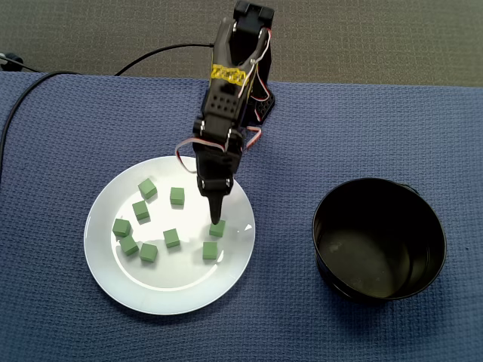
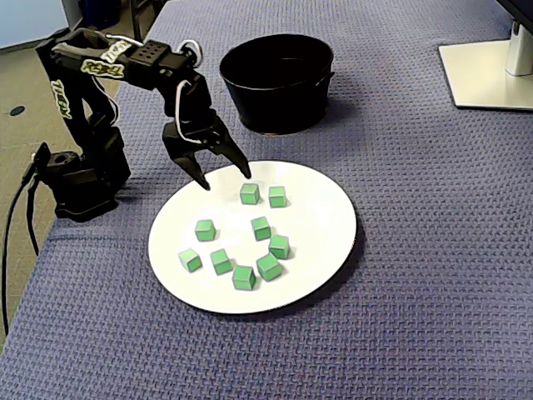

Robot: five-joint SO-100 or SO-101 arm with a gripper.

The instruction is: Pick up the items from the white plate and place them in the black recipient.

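Several small green cubes point(image 1: 171, 238) point(image 2: 261, 227) lie scattered on the white plate point(image 1: 113, 279) point(image 2: 325, 250). In both fixed views my black gripper point(image 1: 216, 214) point(image 2: 225, 178) hangs over the plate's rim on the arm's side. It is open, and its fingers point(image 2: 204, 182) hold nothing between them. One cube point(image 1: 217, 228) point(image 2: 250, 193) lies just beyond the fingertips, apart from them. The black recipient point(image 1: 430, 226) point(image 2: 279, 117) stands beside the plate and looks empty inside.
A blue woven cloth point(image 1: 339, 136) covers the table. The arm's base point(image 2: 79, 179) stands at the table edge, with a black cable point(image 1: 30, 90) trailing off. A white monitor foot point(image 2: 491, 75) sits at the far right corner.
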